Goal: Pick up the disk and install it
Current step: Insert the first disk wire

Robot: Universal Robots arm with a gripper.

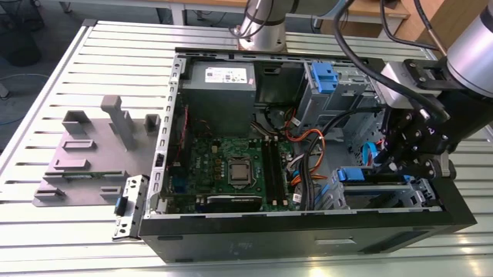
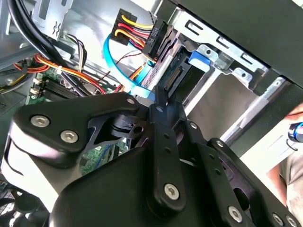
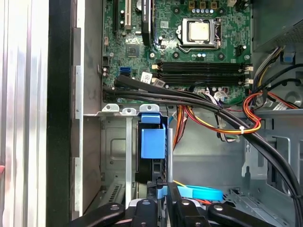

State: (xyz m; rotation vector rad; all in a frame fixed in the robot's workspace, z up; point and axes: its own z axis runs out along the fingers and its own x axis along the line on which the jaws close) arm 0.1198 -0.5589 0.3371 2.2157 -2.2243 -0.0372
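The disk sits in the lower drive bay of the open computer case, at the exterior view's right, with its blue carrier frame facing the case interior. My gripper hangs just above that bay. In the second wrist view the gripper has its black fingers slightly open, and their tips rest against the disk's connector edge. The first wrist view shows the gripper right behind the disk, in line with the bay. I see nothing held between the fingers.
A blue data cable and a power plug with coloured wires hang close to the fingers. Thick black cables cross above the bay. The motherboard, a grey power supply and an upper blue latch fill the case. A grey fixture lies outside.
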